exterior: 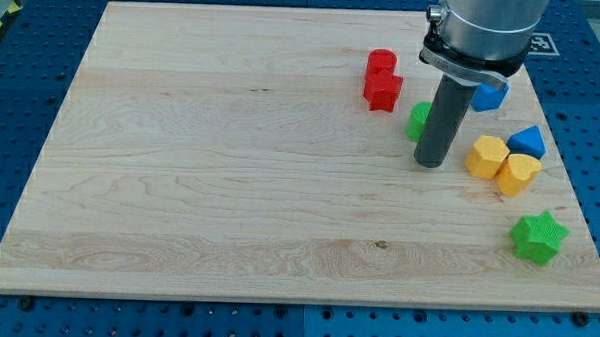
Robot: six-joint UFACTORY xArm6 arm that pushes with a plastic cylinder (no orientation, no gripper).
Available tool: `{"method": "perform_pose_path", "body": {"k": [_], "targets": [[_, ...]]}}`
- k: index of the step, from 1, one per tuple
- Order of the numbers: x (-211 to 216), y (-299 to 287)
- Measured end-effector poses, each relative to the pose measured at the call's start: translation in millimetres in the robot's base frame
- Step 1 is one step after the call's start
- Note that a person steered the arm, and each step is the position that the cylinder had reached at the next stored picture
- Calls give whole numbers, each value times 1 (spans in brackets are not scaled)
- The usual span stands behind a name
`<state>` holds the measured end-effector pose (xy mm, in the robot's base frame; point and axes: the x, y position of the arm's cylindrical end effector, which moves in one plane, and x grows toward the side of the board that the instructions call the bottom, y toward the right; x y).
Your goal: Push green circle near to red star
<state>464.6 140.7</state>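
The green circle (418, 121) sits at the view's upper right, half hidden behind my rod. The red star (383, 91) lies just up and to the left of it, a small gap apart. A red cylinder (381, 61) touches the star's top side. My tip (430, 163) rests on the board just below and right of the green circle, close against it.
A blue block (490, 95) lies to the right of the rod, partly hidden. A blue triangle (528, 140), a yellow hexagon (486, 156) and a yellow heart (519, 173) cluster at the right. A green star (538, 237) sits at the lower right near the board's edge (579, 213).
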Motion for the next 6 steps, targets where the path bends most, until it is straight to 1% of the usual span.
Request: {"method": "perform_pose_path", "body": {"k": [1,2,3,6], "targets": [[-18,0],[-26,0],[-27,0],[-27,43]]}}
